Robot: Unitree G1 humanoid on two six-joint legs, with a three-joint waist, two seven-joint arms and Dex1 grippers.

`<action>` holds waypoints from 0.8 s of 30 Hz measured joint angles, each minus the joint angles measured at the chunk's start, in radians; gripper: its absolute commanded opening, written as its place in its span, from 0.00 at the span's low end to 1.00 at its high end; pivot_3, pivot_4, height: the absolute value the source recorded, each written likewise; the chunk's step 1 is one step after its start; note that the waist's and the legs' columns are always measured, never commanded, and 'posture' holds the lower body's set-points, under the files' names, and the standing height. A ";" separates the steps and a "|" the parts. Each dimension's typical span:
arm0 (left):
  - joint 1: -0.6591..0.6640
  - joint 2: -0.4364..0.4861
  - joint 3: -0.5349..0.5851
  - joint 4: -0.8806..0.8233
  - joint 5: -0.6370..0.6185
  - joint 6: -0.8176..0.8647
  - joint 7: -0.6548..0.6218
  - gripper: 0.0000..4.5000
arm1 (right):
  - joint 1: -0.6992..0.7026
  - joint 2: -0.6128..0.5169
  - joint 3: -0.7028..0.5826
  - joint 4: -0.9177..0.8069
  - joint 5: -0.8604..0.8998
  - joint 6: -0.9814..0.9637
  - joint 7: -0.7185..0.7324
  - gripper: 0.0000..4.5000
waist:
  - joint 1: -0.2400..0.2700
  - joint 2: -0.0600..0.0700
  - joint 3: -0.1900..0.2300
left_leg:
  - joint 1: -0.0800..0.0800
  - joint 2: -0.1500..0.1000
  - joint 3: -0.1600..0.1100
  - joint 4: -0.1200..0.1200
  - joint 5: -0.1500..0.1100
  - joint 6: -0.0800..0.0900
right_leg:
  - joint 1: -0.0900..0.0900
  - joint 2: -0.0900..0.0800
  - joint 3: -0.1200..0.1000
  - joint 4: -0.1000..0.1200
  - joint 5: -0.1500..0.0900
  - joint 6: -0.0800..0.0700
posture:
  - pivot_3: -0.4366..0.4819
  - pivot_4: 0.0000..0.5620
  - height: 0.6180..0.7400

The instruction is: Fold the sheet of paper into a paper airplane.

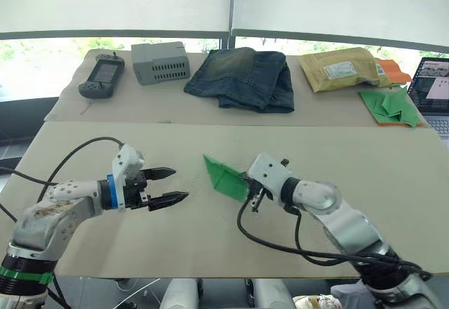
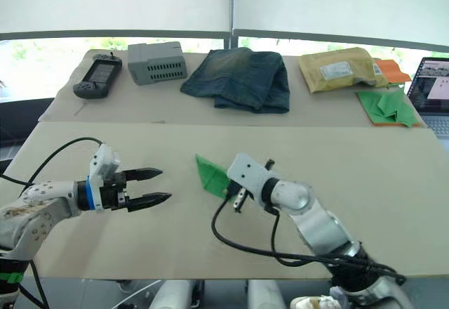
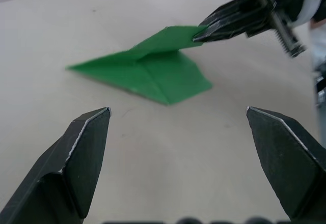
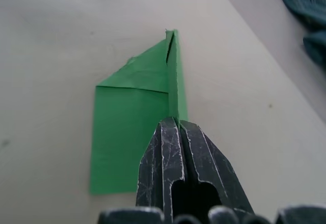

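The right gripper (image 4: 174, 124) is pinching a raised fold of the sheet of paper (image 1: 223, 177) between its closed fingers — the half-folded green sheet is lying mid-table (image 1: 105, 253). The left gripper (image 1: 170, 186) is hovering nearby, jaws gaping wide — holding nothing.

No readable text, labels, brands or numbers; laptop screen (image 1: 436, 79) content illegible.

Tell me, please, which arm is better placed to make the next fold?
Probably the left. The right claw is shut on the paper airplane, holding it, while the left claw is open, empty and pointing at it.
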 measured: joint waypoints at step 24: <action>-0.065 -0.010 -0.064 0.005 0.064 0.048 -0.089 1.00 | -0.123 -0.069 -0.017 0.639 -0.188 -1.075 0.246 0.13 | -0.003 0.000 0.000 | 0.001 0.006 0.001 0.002 0.000 0.000 | 0.001 0.005 0.002 0.002 0.005 -0.010 | 0.48 0.27 0.91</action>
